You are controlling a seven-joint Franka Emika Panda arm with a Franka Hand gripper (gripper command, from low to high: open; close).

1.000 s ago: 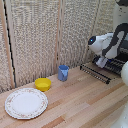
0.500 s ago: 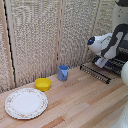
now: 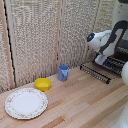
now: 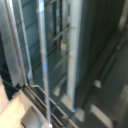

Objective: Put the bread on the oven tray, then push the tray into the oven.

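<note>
The white robot arm [image 3: 106, 42] reaches in from the exterior view's right, its far end buried at the oven [image 3: 121, 50], which is cut off by the frame edge. The end effector itself is hidden there, so I cannot tell whether its fingers are spread or pinched, or what they hold.

In front of the oven the dropped door [image 3: 95, 73] lies as a black slatted flap on the wooden counter [image 3: 80, 102]. The wrist view, blurred, shows only a bit of the wooden counter, thin metal bars [image 4: 44, 60] and grey oven walls close up. These are probably the oven pan or its brackets, but I cannot say which. The bread is not visible in either view.

The main risk, as I judge it, is the pan binding: pushed at a slight angle, one edge could miss its bracket and jam or tilt, sliding the bread off.

A floral plate [image 3: 26, 103], a yellow bowl [image 3: 43, 84] and a blue cup [image 3: 63, 73] stand well apart on the left, out of danger.
</note>
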